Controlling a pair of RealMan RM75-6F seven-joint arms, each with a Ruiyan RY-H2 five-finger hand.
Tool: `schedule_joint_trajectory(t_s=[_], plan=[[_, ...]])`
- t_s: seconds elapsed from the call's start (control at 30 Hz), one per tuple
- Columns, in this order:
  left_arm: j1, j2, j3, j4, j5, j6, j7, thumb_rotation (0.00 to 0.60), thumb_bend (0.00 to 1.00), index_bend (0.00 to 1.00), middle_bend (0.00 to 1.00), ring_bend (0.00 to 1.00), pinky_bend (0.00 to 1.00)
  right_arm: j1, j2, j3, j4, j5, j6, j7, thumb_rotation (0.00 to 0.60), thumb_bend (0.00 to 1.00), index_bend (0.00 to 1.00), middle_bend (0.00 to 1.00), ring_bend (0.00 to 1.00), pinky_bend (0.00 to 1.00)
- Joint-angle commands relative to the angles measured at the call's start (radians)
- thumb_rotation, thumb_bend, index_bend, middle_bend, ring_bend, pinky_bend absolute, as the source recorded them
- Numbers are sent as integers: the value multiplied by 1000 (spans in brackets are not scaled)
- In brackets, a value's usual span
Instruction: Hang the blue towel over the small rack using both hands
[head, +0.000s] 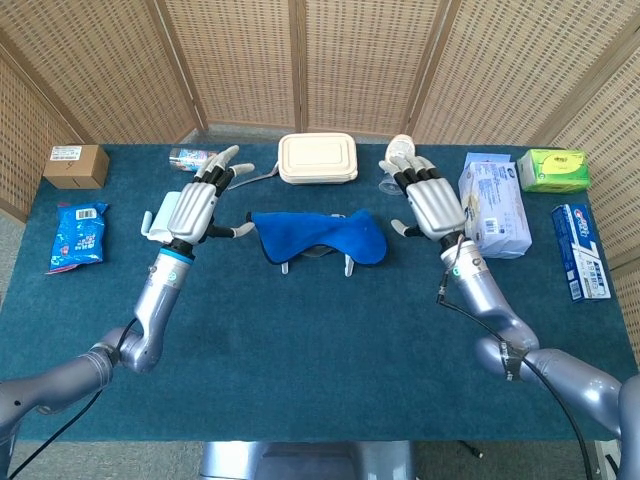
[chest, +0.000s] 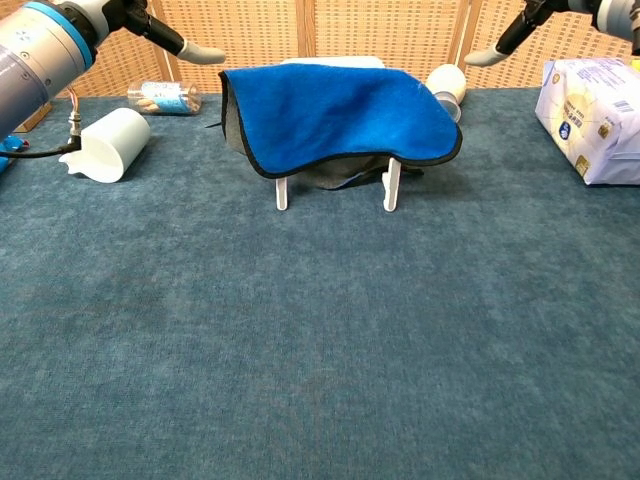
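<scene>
The towel drapes the rack at frame centre, flanked by the left hand and right hand, both empty with fingers apart.

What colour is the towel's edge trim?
Dark, nearly black, around the blue towel; clearest in the chest view.

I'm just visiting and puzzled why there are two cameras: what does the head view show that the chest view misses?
Only the head view shows both whole hands, left hand and right hand, open either side, plus the cardboard box and green box. Only the chest view shows the small rack legs clearly. Both show the blue towel draped over it.
</scene>
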Motion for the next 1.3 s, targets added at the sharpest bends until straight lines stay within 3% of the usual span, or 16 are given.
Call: schedule_joint_trajectory(t_s=[0.03, 0.23, 0.37, 0.93, 1.3], plan=[[25, 35, -13, -75, -21, 19, 22, 600, 270, 231, 60, 0, 0, -9, 13, 2, -20, 6, 8, -5, 600, 342, 116, 99, 0, 115], [63, 87, -20, -171, -35, 45, 34, 600, 394, 286, 104, 18, 0, -34, 44, 1, -65, 18, 27, -15, 600, 472, 151, 113, 4, 115], [90, 121, -9, -217, -33, 58, 48, 600, 410, 300, 125, 36, 0, -58, 70, -3, -105, 25, 46, -25, 600, 507, 175, 118, 14, 115], [223, 274, 57, -439, -7, 125, 103, 600, 413, 324, 155, 58, 0, -181, 209, -47, -346, 42, 137, -107, 600, 470, 235, 164, 67, 115], [318, 365, 113, -572, 15, 181, 158, 600, 413, 357, 195, 90, 0, -286, 270, -79, -478, 36, 251, -138, 600, 472, 260, 180, 71, 115]])
